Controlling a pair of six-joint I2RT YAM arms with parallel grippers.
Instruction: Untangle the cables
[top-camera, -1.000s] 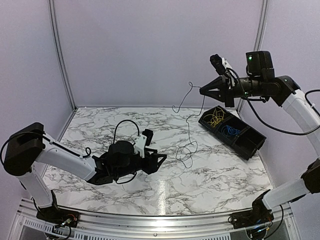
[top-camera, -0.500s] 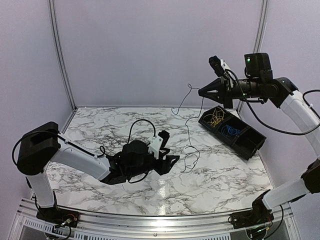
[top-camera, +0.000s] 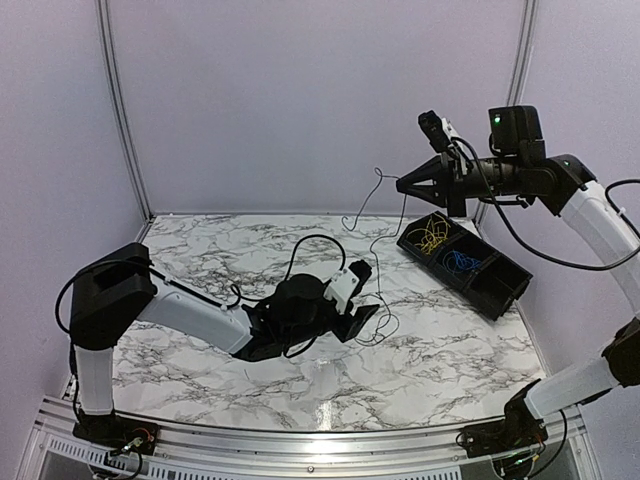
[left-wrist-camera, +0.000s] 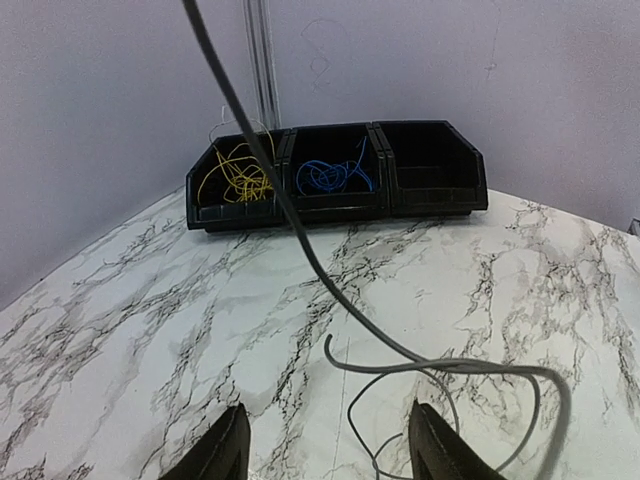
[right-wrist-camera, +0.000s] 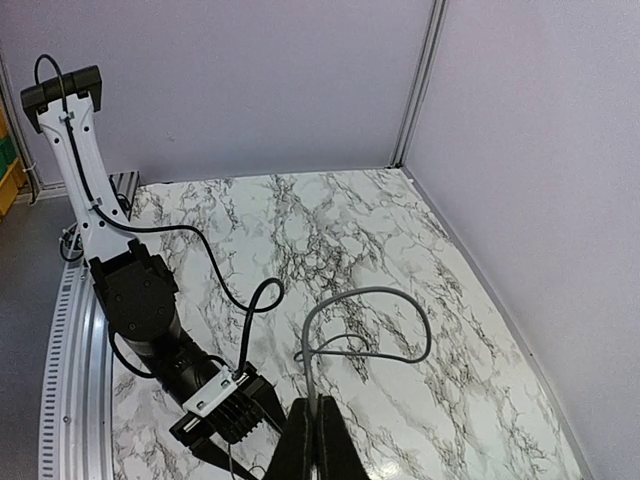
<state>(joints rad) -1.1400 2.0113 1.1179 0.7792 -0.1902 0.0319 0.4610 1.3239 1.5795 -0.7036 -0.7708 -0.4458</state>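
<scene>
A thin dark grey cable (top-camera: 376, 250) hangs from my right gripper (top-camera: 403, 184), which is shut on its upper end high above the table. Its lower end lies in loose loops (top-camera: 380, 320) on the marble. My left gripper (top-camera: 365, 325) is open and low over the table, right beside those loops. In the left wrist view the cable (left-wrist-camera: 300, 240) runs diagonally down to loops (left-wrist-camera: 450, 375) just ahead of my open left gripper (left-wrist-camera: 328, 412). In the right wrist view my right gripper (right-wrist-camera: 312, 402) pinches the cable (right-wrist-camera: 365, 295).
A black three-compartment bin (top-camera: 500, 290) stands at the back right, with yellow cables (top-camera: 432, 238) and blue cables (top-camera: 458, 262) in two compartments. It also shows in the left wrist view (left-wrist-camera: 430, 205). Walls close off the back and sides.
My left arm has slid right across the table, bringing its open gripper up to the cable's loops. My right gripper has stayed nearly still, holding the cable.
</scene>
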